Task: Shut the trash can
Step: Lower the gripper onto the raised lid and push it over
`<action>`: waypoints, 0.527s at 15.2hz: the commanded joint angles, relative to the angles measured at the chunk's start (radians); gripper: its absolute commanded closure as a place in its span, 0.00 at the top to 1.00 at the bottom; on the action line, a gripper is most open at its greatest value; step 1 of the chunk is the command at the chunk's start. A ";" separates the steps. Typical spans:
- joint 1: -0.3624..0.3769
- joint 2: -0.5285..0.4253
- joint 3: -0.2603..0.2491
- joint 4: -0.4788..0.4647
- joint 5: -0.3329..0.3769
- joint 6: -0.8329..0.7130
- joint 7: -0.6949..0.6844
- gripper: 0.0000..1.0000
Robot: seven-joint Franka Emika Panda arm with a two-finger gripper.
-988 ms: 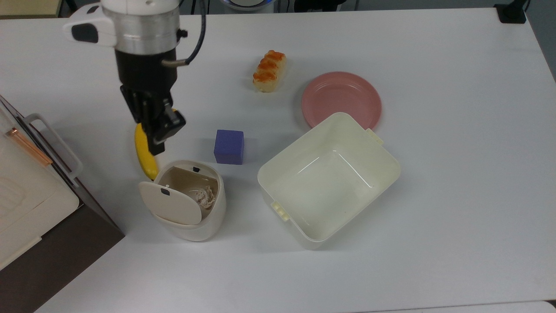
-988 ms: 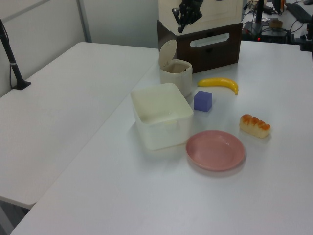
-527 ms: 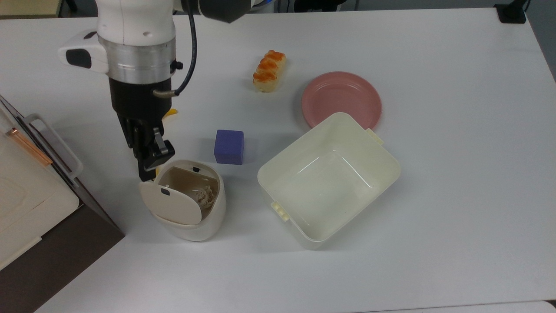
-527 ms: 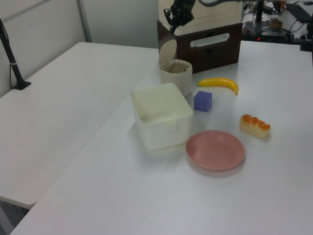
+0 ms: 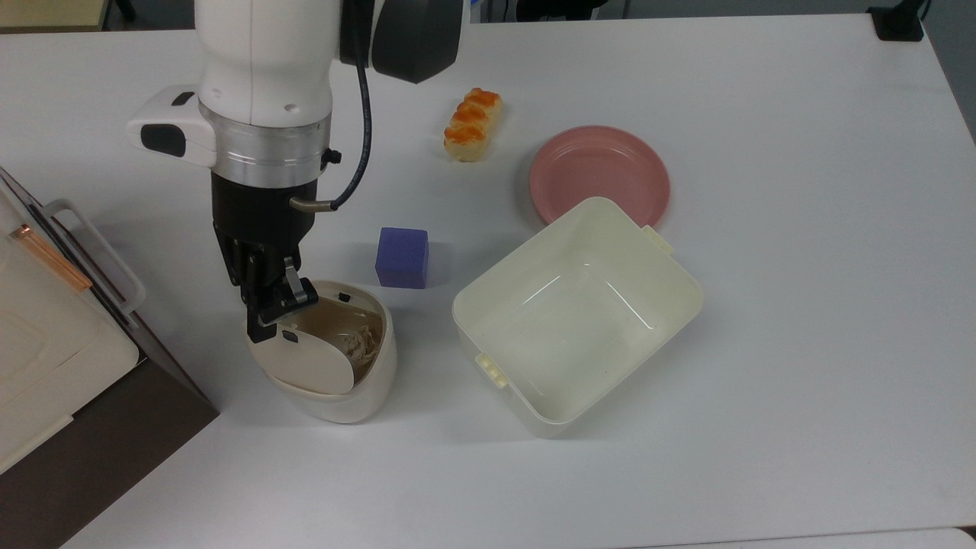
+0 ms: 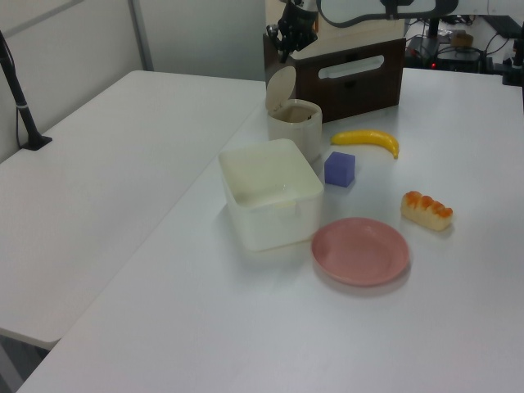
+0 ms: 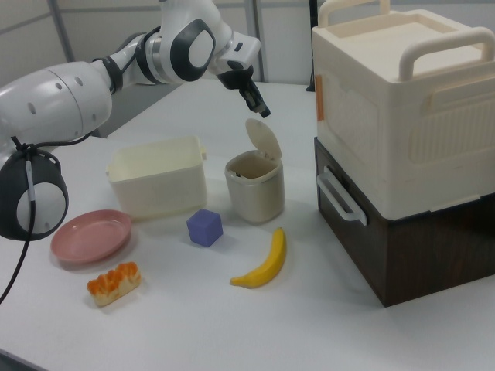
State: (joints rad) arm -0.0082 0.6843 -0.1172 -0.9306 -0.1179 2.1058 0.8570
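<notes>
Hovering just above the raised lid (image 7: 263, 138), the gripper (image 7: 262, 109) with fingers pinched narrow and empty is lining up; pressing the lid's top edge down should shut the trash can (image 7: 254, 186) beside the banana (image 7: 264, 263).

Tool (image 5: 276, 309) now above trash can (image 5: 335, 381) lid (image 5: 305, 362) — banana hidden

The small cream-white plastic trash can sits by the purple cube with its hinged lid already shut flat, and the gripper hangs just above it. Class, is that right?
Not quite. The small cream-white plastic trash can sits by the purple cube, but its hinged lid stands upright and open, as the right view shows. The gripper does hang just above it.
</notes>
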 commanded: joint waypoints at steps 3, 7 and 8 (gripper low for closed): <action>0.016 0.006 -0.016 -0.008 -0.080 -0.004 0.022 0.00; 0.017 -0.012 0.001 -0.057 -0.097 -0.004 -0.013 0.00; 0.020 -0.015 0.001 -0.065 -0.100 -0.004 -0.015 0.00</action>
State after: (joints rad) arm -0.0064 0.6980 -0.1153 -0.9413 -0.1945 2.1058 0.8524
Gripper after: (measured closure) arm 0.991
